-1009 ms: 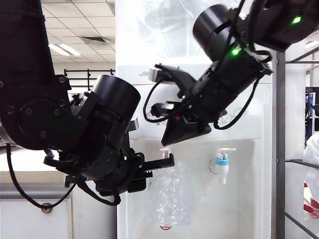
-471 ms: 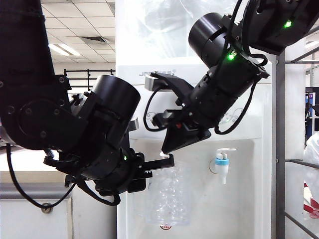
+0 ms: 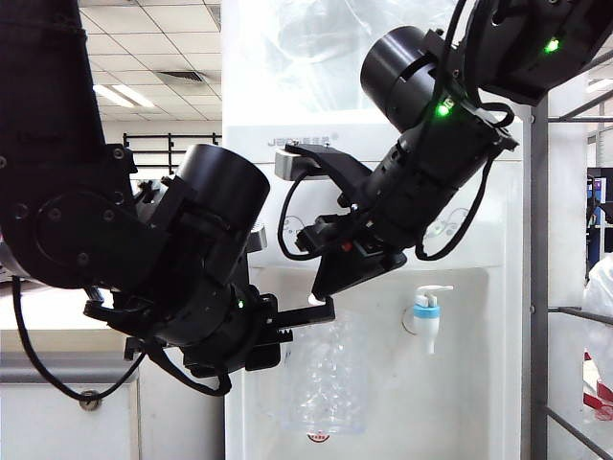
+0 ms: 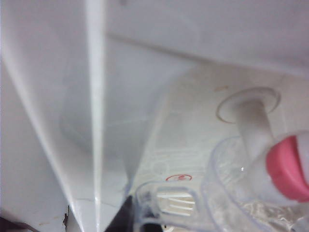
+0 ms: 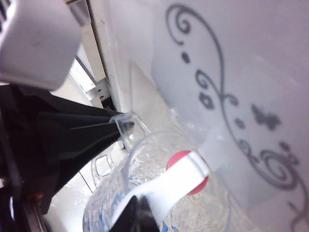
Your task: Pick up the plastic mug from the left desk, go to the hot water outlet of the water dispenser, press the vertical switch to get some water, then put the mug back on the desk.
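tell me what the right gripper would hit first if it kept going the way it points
Probably the vertical switch of the hot water outlet: the shut right gripper points down at that white lever, seemingly touching it already. Just beyond sits the plastic mug, held by the left gripper.

The recess of the water dispenser (image 3: 479,192) is crowded on its left half. The plastic mug (image 3: 330,379) is held there by the closed left gripper (image 3: 311,313), directly under the hot water outlet (image 4: 288,169). From above, the closed right gripper (image 3: 330,286) is brought down onto the vertical switch (image 5: 171,181), so approach from above is blocked. The bulky left arm (image 3: 144,240) fills the space in front of the left desk (image 3: 57,364). Open room is left only on the right of the recess, around the blue-collared tap (image 3: 426,316) and below it. The 2 arms are kept apart by a narrow gap.
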